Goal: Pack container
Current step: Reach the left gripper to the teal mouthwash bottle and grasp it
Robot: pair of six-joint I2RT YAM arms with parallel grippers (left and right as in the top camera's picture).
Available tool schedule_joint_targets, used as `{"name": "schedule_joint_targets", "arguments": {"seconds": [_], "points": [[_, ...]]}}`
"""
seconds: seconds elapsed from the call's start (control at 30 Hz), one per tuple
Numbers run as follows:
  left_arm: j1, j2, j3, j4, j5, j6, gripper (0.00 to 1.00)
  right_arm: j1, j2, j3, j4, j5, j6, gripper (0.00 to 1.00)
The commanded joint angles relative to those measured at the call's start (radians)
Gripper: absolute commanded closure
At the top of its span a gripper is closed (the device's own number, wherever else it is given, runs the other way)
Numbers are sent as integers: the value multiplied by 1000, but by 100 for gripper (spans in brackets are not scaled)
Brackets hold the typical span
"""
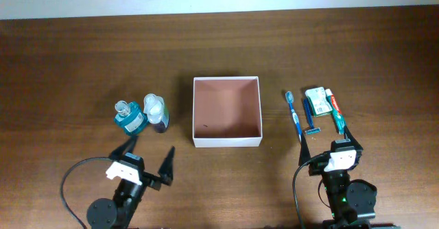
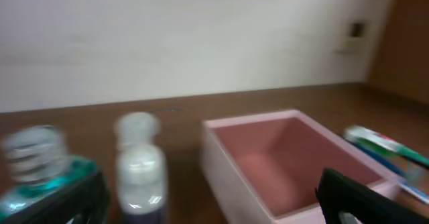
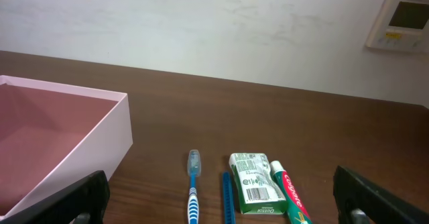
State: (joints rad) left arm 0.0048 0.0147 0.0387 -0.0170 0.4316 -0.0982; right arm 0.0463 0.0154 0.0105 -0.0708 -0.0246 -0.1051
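Container (image 1: 227,141) sat mid-counter (image 1: 68,57): square, open-topped, white walls, reddish-brown inside. To its left, apart from the wall, a small white-capped bottle (image 1: 156,112) stood upright, and a teal bottle (image 1: 129,117) stood just beside that; could not tell if the two touched. To the right, clear of the container, a close row lay flat: toothbrush (image 1: 293,112), blue razor (image 1: 310,116), green-and-white packet (image 1: 316,101), toothpaste tube (image 1: 334,109). Left end effector (image 1: 147,153) hovered at the near side of the bottles, jaws spread wide, gripping nothing. Right end effector (image 1: 329,141) was at the near ends of the razor and tube, jaws wide apart too, nothing between them.
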Motion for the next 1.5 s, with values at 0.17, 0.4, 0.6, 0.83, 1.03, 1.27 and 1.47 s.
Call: {"name": "schedule_joint_targets", "arguments": {"seconds": [0.17, 0.4, 0.6, 0.83, 1.03, 1.27, 1.47], "points": [[-2, 104, 466, -357, -100, -9, 0, -8, -12, -5, -4, -6, 1, 2], [-2, 531, 985, -819, -215, 63, 0, -8, -12, -5, -4, -6, 1, 1], [-2, 933, 1304, -1156, -215, 69, 0, -8, -12, -5, -4, -6, 0, 2], [-2, 1182, 1409, -1203, -209, 70, 0, -8, -12, -5, -4, -6, 0, 2], [-2, 1249, 1409, -1198, -294, 68, 0, -8, -12, -5, -4, -6, 0, 2], [6, 1254, 1409, -1175, -501, -117, 7, -8, -12, -5, -4, -6, 0, 2], [6, 1273, 1408, -1141, -594, -146, 17, -8, -12, -5, -4, -6, 1, 2]]}}
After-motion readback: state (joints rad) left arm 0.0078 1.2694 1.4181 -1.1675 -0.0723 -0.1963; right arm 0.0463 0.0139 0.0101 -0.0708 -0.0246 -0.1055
